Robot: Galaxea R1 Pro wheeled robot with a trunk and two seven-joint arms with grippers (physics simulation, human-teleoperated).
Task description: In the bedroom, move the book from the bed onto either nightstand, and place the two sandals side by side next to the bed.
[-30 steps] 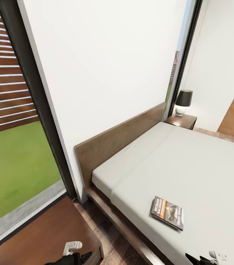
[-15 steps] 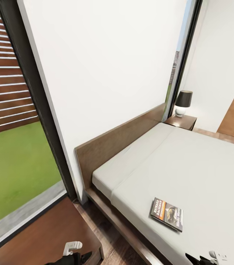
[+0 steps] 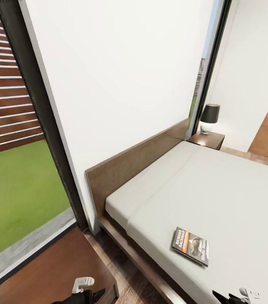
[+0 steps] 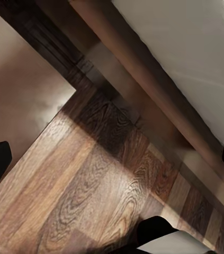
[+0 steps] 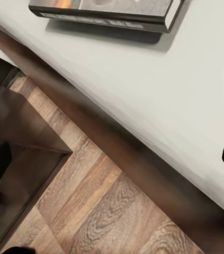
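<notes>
The view has barely changed; thin glossy book [image 3: 190, 246] lies flat on smooth mattress [image 3: 218, 185].

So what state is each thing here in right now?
book: closed, lying flat on the bed, near its edge.
bed: bare mattress, only the book on it.
near nightstand: top bare.
far nightstand: lamp standing on it.
lamp: upright.
left gripper: empty, over the floor between the near nightstand and the bed.
</notes>
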